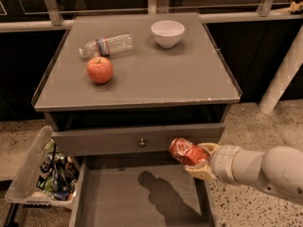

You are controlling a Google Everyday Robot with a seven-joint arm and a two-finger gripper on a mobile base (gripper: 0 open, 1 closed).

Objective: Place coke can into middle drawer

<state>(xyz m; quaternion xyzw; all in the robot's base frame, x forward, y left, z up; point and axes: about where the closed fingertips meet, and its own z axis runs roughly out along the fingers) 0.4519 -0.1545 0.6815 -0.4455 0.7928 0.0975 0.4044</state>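
Now the beige two-finger end effector [201, 161] clamps the dented red coke can [187, 151], tilted, over the two o'clock corner of the wide grey middle drawer [118, 200].

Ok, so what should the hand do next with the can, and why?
Probably lower it, drifting a little left. The hand, shut on the can, hangs above the open drawer, close to its right wall. The floor below looks bare, so moving down and inward should set the can inside.
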